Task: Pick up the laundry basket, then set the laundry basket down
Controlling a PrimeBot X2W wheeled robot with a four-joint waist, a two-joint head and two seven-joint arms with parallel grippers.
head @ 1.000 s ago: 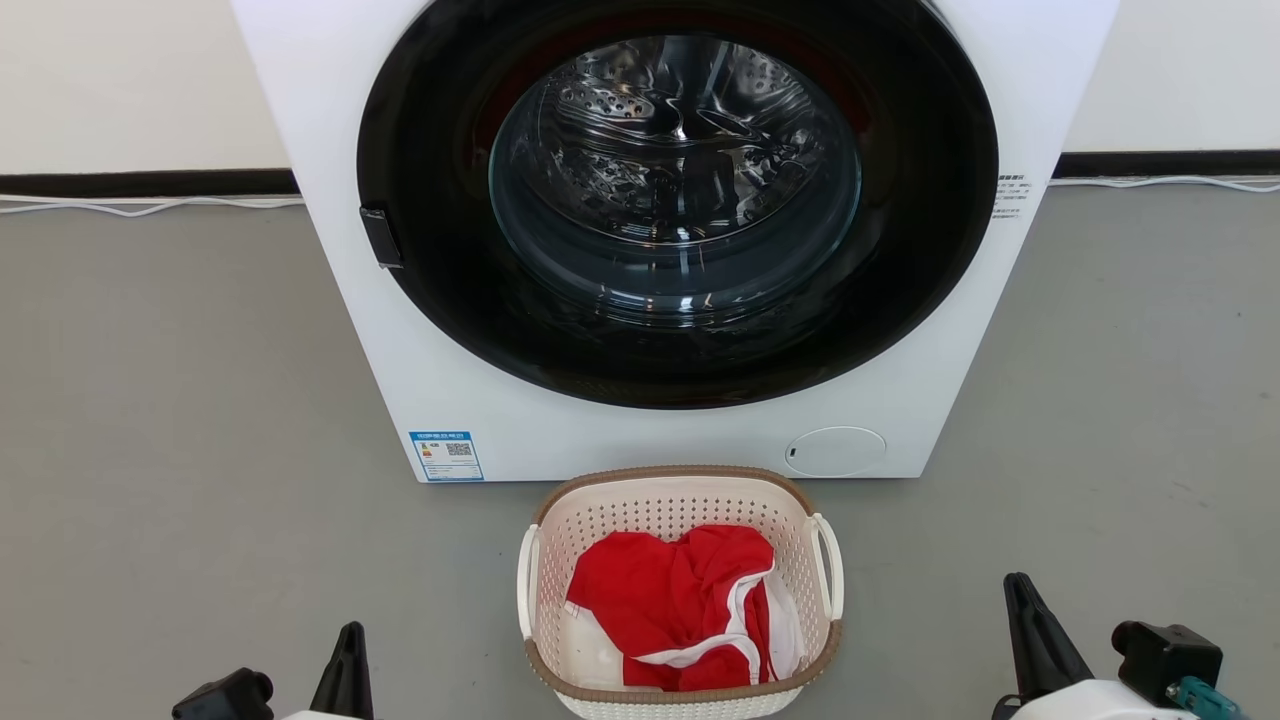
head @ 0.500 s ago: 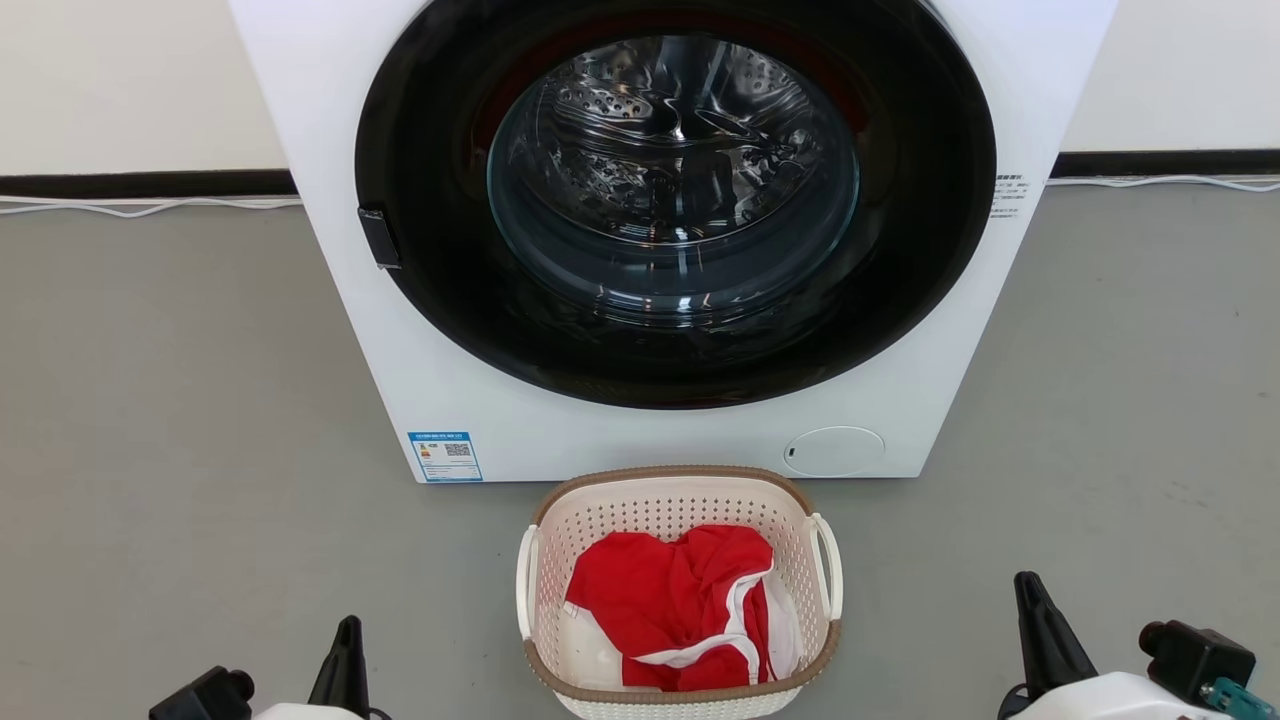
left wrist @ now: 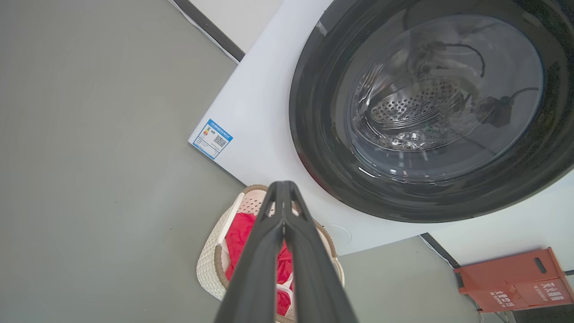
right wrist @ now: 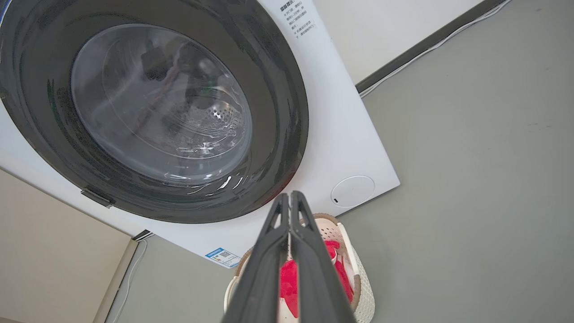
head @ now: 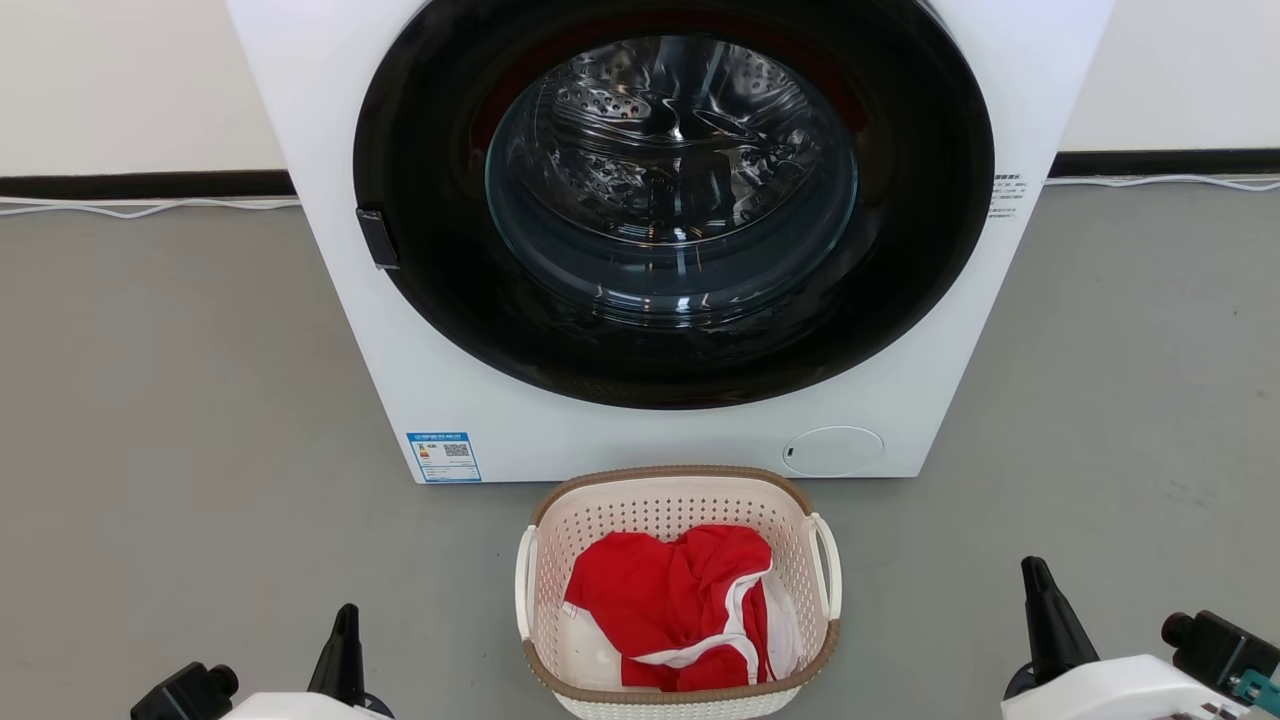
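The laundry basket (head: 680, 500) sits on the grey floor just in front of the washing machine, cream-white and perforated, with a brown rim and white loop handles. A red garment with white trim lies inside it. My left gripper (head: 347, 612) is low at the left of the basket, well apart from it. My right gripper (head: 1033, 568) is low at the right, also apart. In the left wrist view my left gripper (left wrist: 281, 185) is shut with nothing held, with the basket (left wrist: 207, 260) behind it. In the right wrist view my right gripper (right wrist: 290, 195) is shut with nothing held, above the basket (right wrist: 364, 296).
A white front-loading washing machine (head: 640, 440) with a closed dark round door (head: 670, 190) stands right behind the basket. Grey floor spreads on both sides. A white cable (head: 150, 208) runs along the wall base. An orange-red box (left wrist: 515, 280) lies beyond the machine.
Both arms have barely moved: the left and right grippers are only slightly higher. The basket has stayed in place.
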